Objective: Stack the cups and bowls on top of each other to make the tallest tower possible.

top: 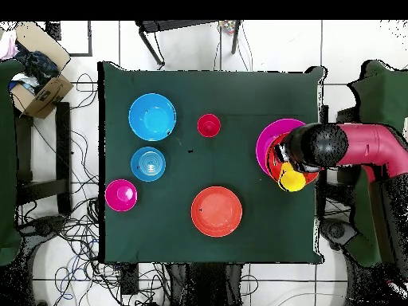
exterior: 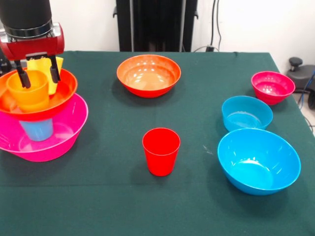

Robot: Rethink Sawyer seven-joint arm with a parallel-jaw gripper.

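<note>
A tower stands at the table's left in the front view. It has a large pink bowl [exterior: 59, 132] at the bottom with a light blue cup [exterior: 37, 130] in it. An orange-red bowl [exterior: 64, 91] rests on that cup and holds an orange cup [exterior: 28, 91]. My gripper [exterior: 38, 81] hangs over this bowl, fingers wide apart, astride the orange cup's right wall. A yellow cup [exterior: 43, 66] shows just behind the fingers. A red cup [exterior: 161, 151] stands mid-table. The second orange-red bowl [exterior: 148, 74] sits at the far middle. The magenta bowl [exterior: 272, 87], small blue bowl [exterior: 246, 113] and large blue bowl [exterior: 259, 161] sit at the right.
The green table [exterior: 108, 196] ends close beside the pink bowl. A black frame [exterior: 155, 24] stands behind the table. Overhead, the arm [top: 358, 147] covers part of the tower, and a cardboard box [top: 40, 89] sits on the floor off the table.
</note>
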